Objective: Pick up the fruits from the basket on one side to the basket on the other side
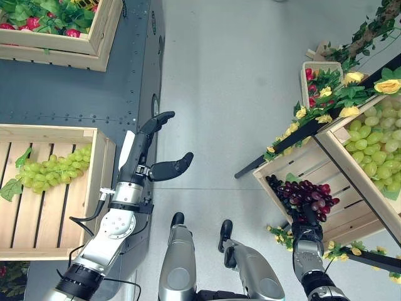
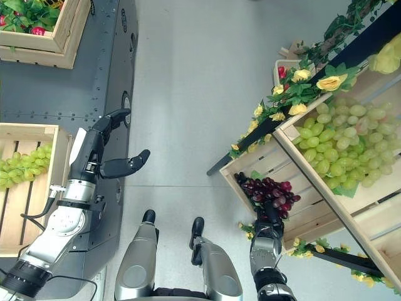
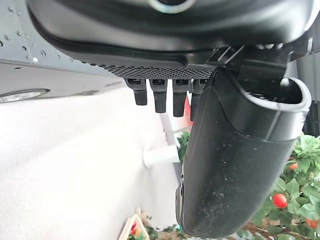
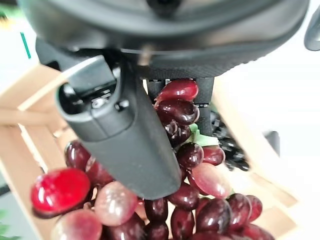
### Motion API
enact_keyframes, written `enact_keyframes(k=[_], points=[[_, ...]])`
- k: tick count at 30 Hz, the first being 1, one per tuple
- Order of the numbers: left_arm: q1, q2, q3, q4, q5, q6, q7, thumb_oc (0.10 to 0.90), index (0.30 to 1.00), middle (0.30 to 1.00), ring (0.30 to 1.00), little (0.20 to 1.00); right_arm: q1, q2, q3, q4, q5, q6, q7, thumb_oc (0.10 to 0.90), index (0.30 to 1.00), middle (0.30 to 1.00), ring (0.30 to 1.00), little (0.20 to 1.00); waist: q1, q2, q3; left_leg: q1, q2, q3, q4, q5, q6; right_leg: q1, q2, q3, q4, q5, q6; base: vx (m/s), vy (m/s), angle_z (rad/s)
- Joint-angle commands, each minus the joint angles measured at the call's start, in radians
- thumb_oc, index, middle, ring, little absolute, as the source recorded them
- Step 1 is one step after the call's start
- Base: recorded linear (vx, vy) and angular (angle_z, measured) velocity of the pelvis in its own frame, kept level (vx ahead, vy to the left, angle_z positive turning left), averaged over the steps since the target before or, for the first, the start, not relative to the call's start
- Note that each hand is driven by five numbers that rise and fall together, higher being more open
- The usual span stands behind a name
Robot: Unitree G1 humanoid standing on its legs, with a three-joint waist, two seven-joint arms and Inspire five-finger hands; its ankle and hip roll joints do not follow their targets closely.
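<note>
A bunch of dark red grapes (image 1: 304,191) hangs over the lower wooden crate (image 1: 351,216) on the right. My right hand (image 1: 307,221) holds the near end of the bunch. In the right wrist view the red grapes (image 4: 185,155) press up against its thumb (image 4: 125,140) and palm. A bunch of green grapes (image 1: 53,170) lies in the wooden crate (image 1: 103,169) on the left. Beside that crate, my left hand (image 1: 145,155) hangs open over the floor, holding nothing.
An upper crate on the right holds many green grapes (image 1: 376,144), edged with yellow flowers (image 1: 338,94) and leaves. At the far left another crate (image 1: 62,47) holds greenery and red fruit. The left crates sit on a dark grey platform (image 1: 75,94). Grey floor lies between the two sides.
</note>
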Motion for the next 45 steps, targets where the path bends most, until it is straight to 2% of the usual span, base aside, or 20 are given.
enact_keyframes(k=[1, 10, 11, 22, 30, 40, 42, 45], points=[[-0.018, 0.02, 0.044, -0.122, -0.016, -0.086, -0.013, 0.8, 0.9, 0.9, 0.9, 0.9, 0.031, -0.085, -0.094, -0.152, 0.022, -0.145, -0.04, 0.4, 0.3, 0.3, 0.3, 0.3, -0.011, 0.022, -0.056, -0.107, -0.022, 0.007, -0.046, 0.19, -0.009, 0.068, -0.018, -0.035, 0.03, 0.043, -0.004, 0.02, -0.034, 0.0], [0.009, 0.021, 0.044, -0.124, -0.02, -0.087, -0.033, 0.8, 0.9, 0.9, 0.9, 0.9, 0.06, -0.075, -0.127, -0.168, 0.04, -0.18, -0.058, 0.4, 0.3, 0.3, 0.3, 0.3, -0.019, 0.018, -0.058, -0.095, -0.018, 0.016, -0.05, 0.197, -0.009, 0.074, -0.014, -0.037, 0.034, 0.046, -0.004, 0.0, -0.005, 0.0], [0.009, 0.024, 0.045, -0.123, -0.023, -0.087, -0.036, 0.8, 0.9, 0.9, 0.9, 0.9, 0.061, -0.075, -0.129, -0.172, 0.039, -0.175, -0.064, 0.8, 0.9, 0.9, 0.9, 0.9, -0.02, 0.017, -0.056, -0.093, -0.018, 0.019, -0.052, 0.197, -0.008, 0.073, -0.014, -0.036, 0.033, 0.048, -0.003, 0.0, 0.0, 0.0], [0.001, 0.024, 0.036, -0.121, -0.026, -0.081, -0.038, 0.8, 0.9, 0.9, 0.9, 0.9, 0.073, -0.065, -0.106, -0.161, 0.018, -0.116, -0.05, 0.8, 0.9, 0.9, 0.9, 0.9, -0.019, 0.006, -0.058, -0.091, -0.016, 0.025, -0.05, 0.197, -0.003, 0.081, -0.012, -0.039, 0.027, 0.046, -0.009, 0.0, 0.0, 0.0], [0.038, 0.021, 0.047, -0.126, -0.023, -0.084, -0.065, 0.8, 0.9, 0.9, 0.9, 0.9, 0.086, -0.058, -0.119, -0.185, 0.003, -0.076, -0.074, 0.8, 0.9, 0.9, 0.9, 0.9, -0.016, -0.008, -0.081, -0.069, -0.011, 0.029, -0.05, 0.183, 0.003, 0.104, -0.015, -0.036, 0.014, 0.048, -0.008, 0.03, 0.004, 0.01], [0.059, 0.007, 0.052, -0.128, -0.027, -0.085, -0.086, 0.8, 0.9, 0.9, 0.9, 0.9, 0.093, -0.065, -0.137, -0.198, -0.005, -0.071, -0.092, 0.8, 0.9, 0.9, 0.9, 0.9, -0.014, -0.013, -0.097, -0.039, -0.007, 0.038, -0.075, 0.184, 0.002, 0.136, -0.016, -0.031, -0.019, 0.053, -0.011, 0.02, 0.005, 0.0], [0.06, 0.004, 0.052, -0.128, -0.026, -0.084, -0.09, 0.8, 0.9, 0.9, 0.9, 0.9, 0.096, -0.068, -0.133, -0.201, -0.019, -0.069, -0.086, 0.8, 0.9, 0.9, 0.9, 0.9, -0.014, -0.013, -0.099, -0.036, -0.003, 0.037, -0.079, 0.187, 0.0, 0.139, -0.016, -0.032, -0.023, 0.054, -0.011, 0.0, 0.0, 0.0], [0.079, -0.019, 0.047, -0.147, -0.016, -0.078, -0.092, 0.8, 0.9, 0.9, 0.9, 0.9, 0.105, -0.084, -0.106, -0.255, -0.195, -0.085, -0.113, 0.8, 0.9, 0.9, 0.9, 0.9, -0.015, -0.012, -0.113, -0.005, 0.0, 0.044, -0.119, 0.197, -0.001, 0.161, -0.019, -0.025, -0.053, 0.063, -0.01, 0.04, 0.04, -0.04]])
